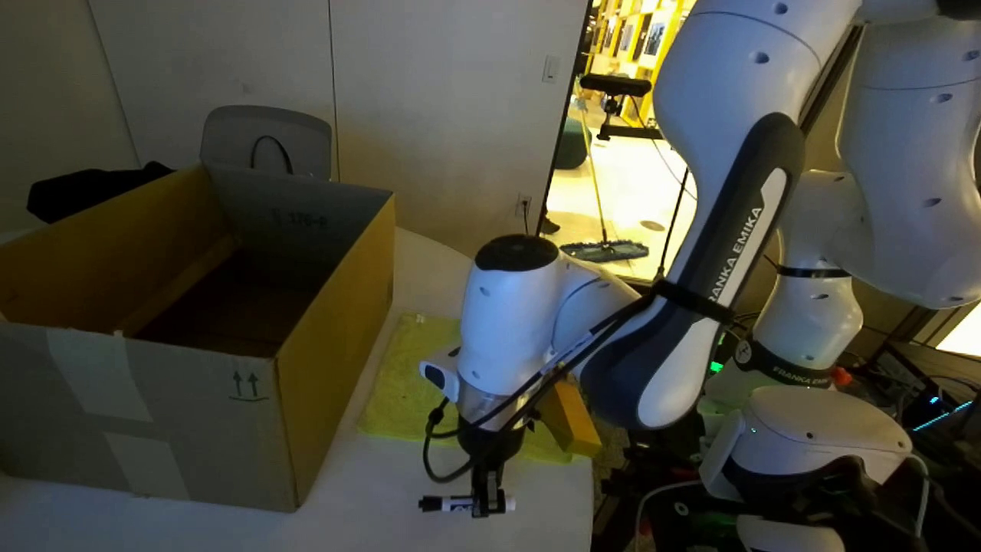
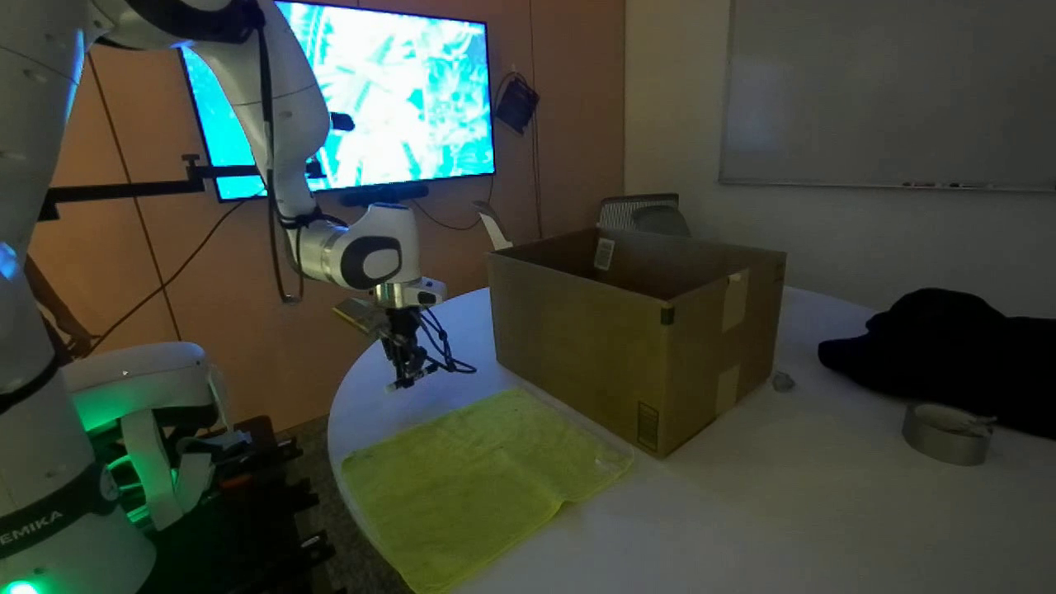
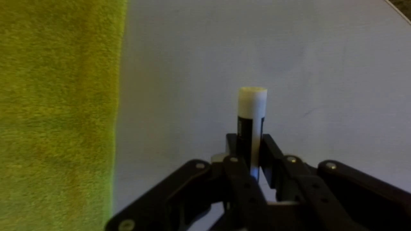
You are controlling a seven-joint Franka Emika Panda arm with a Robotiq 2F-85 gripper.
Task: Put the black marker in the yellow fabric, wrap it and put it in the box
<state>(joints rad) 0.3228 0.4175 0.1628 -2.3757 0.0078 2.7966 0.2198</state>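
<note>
The white, dark-panelled robot arm [image 1: 720, 261] bends down, wrist [image 1: 506, 326] upright; its black two-fingered gripper [image 3: 249, 150] pinches the white-barrelled, black-capped marker [image 1: 458, 504] roughly level above the white tabletop [image 2: 742, 511], near its curved edge, beside the yellow fabric [image 2: 487, 487].

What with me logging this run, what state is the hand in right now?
Hand: closed, holding the black-capped marker by its barrel.
</note>
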